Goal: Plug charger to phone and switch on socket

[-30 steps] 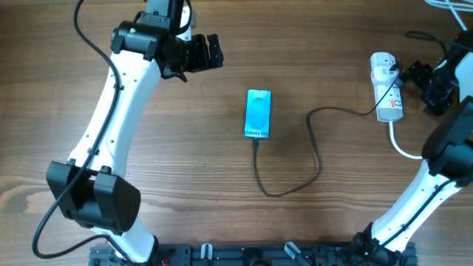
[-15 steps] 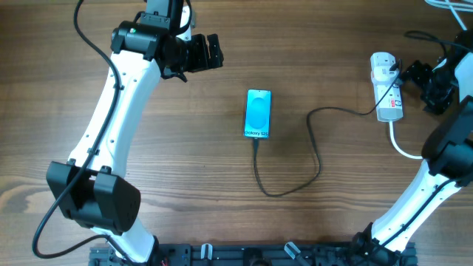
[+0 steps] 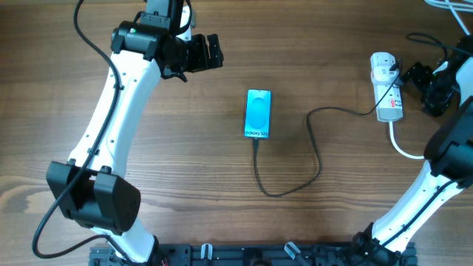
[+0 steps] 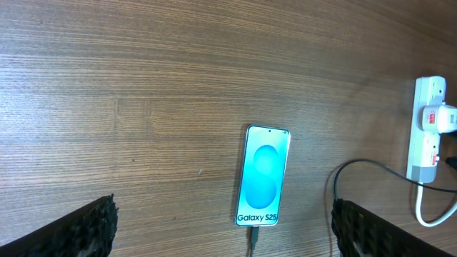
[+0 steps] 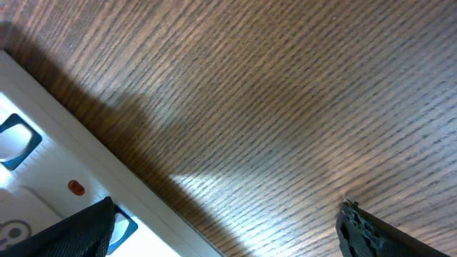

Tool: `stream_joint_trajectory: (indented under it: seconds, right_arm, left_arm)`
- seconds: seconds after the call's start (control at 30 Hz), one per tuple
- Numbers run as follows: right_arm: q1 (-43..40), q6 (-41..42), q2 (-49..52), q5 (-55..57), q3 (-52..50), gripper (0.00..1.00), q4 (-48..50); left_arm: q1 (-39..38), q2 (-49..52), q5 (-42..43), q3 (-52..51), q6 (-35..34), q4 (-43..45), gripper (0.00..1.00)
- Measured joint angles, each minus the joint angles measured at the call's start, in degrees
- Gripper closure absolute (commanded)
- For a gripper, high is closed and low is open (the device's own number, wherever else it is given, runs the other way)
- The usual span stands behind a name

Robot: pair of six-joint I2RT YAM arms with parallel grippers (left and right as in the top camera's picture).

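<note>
charger (image 3: 314,159) looks seated in the lower end of the phone (image 3: 258,114), which lies flat mid-counter (image 3: 355,207), so I'd call the plug step done. Remaining: switch on the socket (image 3: 387,87) at the right edge. right hand (image 3: 418,87) just beside it, spread, empty; left hand (image 3: 216,52) far up-left, spread, empty. Next: one right fingertip onto the socket's switch, press without shoving the strip

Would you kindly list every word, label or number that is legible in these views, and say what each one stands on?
"Galaxy S25": black text on the screen of the phone, near its lower end in the left wrist view.
Markings on the socket: too small and blurred to read in any view.
Nothing else shows legible text.
</note>
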Motion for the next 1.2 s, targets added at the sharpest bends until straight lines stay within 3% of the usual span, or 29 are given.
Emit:
stream_joint_trajectory:
  seconds: [0.8,1.2]
  right_arm:
    - [-0.22,-2.97,-0.02,-4.52,-0.11,0.00,-3.76]
    - [-0.61,2.95,-3.54,-3.21,-1.66,0.00,-18.86]
  left_arm:
    - [0.00,0.00,0.00,0.00,0.00,0.00,0.00]
    - [0.00,0.00,0.00,0.00,0.00,0.00,0.00]
